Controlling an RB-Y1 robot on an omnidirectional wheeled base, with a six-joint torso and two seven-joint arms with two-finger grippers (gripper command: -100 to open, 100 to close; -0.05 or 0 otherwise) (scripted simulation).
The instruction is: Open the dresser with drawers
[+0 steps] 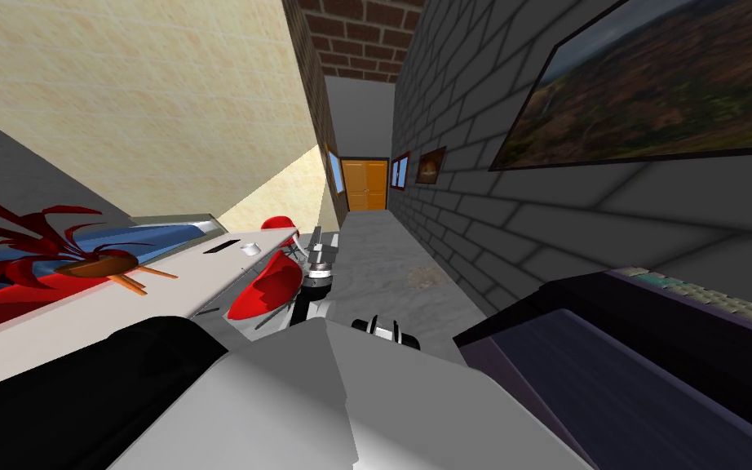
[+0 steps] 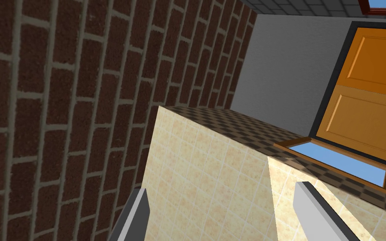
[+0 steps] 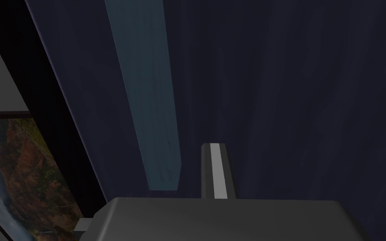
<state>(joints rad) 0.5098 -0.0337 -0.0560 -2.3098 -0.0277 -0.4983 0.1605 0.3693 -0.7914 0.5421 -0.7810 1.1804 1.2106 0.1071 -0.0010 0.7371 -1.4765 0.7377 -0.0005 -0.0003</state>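
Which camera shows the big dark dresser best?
Head view: the dresser shows as a big dark shape to my right. The right wrist view is pressed close to its dark surface and a bluish strip. The left wrist view faces walls.

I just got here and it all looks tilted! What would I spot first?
Probably the red plant on the white table at the left, and the big landscape painting on the grey brick wall at the right. An orange door glows at the hallway's far end, and the dark dresser sits close at the lower right.
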